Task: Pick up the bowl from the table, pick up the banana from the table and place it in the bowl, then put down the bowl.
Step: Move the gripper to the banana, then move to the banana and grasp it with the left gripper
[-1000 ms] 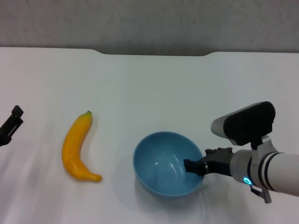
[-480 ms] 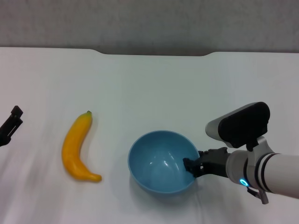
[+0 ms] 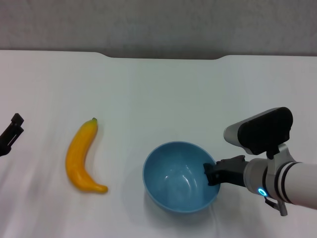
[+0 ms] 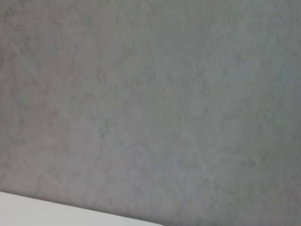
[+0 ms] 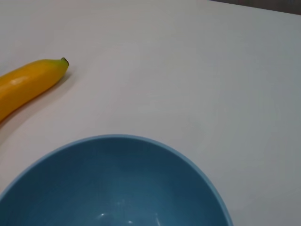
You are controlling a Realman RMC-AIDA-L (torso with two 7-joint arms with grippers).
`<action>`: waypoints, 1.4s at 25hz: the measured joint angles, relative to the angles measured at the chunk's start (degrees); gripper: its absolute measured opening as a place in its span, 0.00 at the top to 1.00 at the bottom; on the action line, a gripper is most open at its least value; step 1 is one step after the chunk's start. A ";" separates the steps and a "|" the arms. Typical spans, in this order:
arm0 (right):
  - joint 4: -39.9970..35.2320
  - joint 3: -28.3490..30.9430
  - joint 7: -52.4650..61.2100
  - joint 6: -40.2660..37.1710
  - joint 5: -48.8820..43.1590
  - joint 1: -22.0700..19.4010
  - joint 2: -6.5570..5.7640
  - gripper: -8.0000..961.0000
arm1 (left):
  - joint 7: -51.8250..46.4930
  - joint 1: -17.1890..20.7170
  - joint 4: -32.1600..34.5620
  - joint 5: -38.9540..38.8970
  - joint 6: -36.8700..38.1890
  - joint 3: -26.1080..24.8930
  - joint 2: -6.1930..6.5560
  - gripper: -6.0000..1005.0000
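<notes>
Right gripper (image 3: 212, 174): clamped on the right rim of the bowl (image 3: 173, 173), near-centre of the table (image 3: 163, 94). Banana (image 3: 82, 156): 1, lying left of the bowl, apart, stem tip far. Left gripper (image 3: 11, 133): far-left edge, finger state not discernible.

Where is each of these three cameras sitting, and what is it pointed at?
Head view: looks down from the robot's head at the table, banana and bowl; right gripper at the bowl's rim, left gripper at the table's left edge.
Left wrist view: faces a grey wall; no body shows.
Right wrist view: looks across the bowl toward the banana; no body shows.
Shared: head and right wrist views both show bowl and banana.
</notes>
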 joint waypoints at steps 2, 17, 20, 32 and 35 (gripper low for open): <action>0.00 0.02 0.00 -0.07 0.00 -0.09 0.00 0.87 | -0.03 0.00 0.00 0.00 0.00 0.04 0.00 0.14; -8.21 4.18 -0.16 -1.09 -5.85 -6.53 -0.19 0.95 | -13.05 1.29 -11.14 16.16 8.72 -0.67 0.71 0.14; -9.05 5.24 -0.33 -1.01 -6.47 -7.08 -0.21 0.96 | -19.55 3.13 -20.61 25.57 18.64 -0.34 0.32 0.14; -10.30 6.23 -0.43 -1.08 -7.98 -7.50 -0.18 0.96 | -73.78 1.96 -37.10 79.50 37.84 2.51 0.02 0.13; -10.43 6.75 -0.45 -1.09 -8.01 -7.51 -0.18 0.95 | -79.98 0.75 -36.85 86.42 38.12 2.75 -0.11 0.13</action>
